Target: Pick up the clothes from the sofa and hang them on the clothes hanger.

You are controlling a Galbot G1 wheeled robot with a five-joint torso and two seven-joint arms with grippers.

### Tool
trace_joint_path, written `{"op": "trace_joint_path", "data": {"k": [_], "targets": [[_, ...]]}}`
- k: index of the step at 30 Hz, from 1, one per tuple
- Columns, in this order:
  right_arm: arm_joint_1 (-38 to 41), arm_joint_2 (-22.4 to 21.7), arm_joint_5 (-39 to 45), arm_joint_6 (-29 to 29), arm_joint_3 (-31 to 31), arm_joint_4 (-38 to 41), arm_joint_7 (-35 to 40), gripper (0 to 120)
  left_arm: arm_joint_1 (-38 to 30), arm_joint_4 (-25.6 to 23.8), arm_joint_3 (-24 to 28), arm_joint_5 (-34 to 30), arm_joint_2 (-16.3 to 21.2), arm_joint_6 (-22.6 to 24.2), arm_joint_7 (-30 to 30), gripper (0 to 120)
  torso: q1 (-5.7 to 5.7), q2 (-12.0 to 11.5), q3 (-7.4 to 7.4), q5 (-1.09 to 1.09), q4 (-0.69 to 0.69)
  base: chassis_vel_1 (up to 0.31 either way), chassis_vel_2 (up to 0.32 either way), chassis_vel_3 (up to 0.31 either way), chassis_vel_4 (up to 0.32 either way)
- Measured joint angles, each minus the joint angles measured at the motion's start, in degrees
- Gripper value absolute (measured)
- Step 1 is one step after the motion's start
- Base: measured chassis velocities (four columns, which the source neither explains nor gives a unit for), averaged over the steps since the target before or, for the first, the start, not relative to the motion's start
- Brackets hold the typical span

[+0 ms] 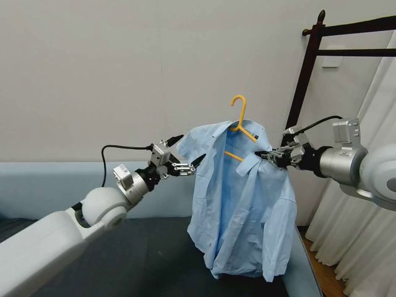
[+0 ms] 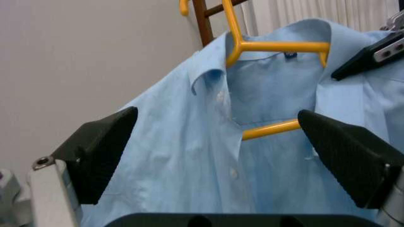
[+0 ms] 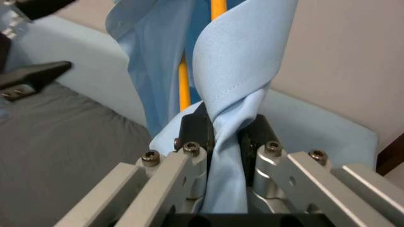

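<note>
A light blue shirt [image 1: 238,204] hangs in the air on a yellow hanger [image 1: 241,127], above the sofa. My right gripper [image 1: 267,155] is shut on the shirt's shoulder at the hanger's end; in the right wrist view the cloth [image 3: 230,109] is pinched between its fingers [image 3: 196,127]. My left gripper [image 1: 185,159] stands open just beside the shirt's other shoulder, not touching it. In the left wrist view the shirt collar [image 2: 208,71] and the hanger [image 2: 277,47] lie ahead between the two spread fingers [image 2: 101,146].
A dark wooden clothes stand [image 1: 309,68] rises at the back right, beside a white curtain [image 1: 371,204]. The sofa has a dark grey seat [image 1: 142,260] and a pale blue back [image 1: 49,185]. A plain wall is behind.
</note>
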Motion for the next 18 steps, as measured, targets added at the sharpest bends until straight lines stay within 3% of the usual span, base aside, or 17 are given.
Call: {"op": "trace_joint_path", "data": {"k": [6, 15, 18], "targets": [[-0.07, -0.16, 1.50, -0.06, 0.45, 1.16, 1.09, 8, -2.87, 4.26, 3.13, 2.48, -4.50, 2.12, -3.67, 98, 0.00, 0.00, 0.00, 0.00, -0.01, 0.000, 0.000, 0.000, 0.000], [0.39, -0.51, 4.61, -0.41, 2.00, 1.05, 2.75, 8, -5.37, 7.31, 4.79, 3.30, -6.52, 3.08, -6.06, 67, 0.00, 0.00, 0.00, -0.01, 0.01, 0.000, 0.000, 0.000, 0.000], [0.39, -0.60, 4.81, -0.43, 2.08, 1.08, 2.76, 8, -5.26, 7.35, 4.79, 3.31, -6.53, 3.03, -6.01, 63, 0.00, 0.00, 0.00, -0.01, 0.01, 0.000, 0.000, 0.000, 0.000]]}}
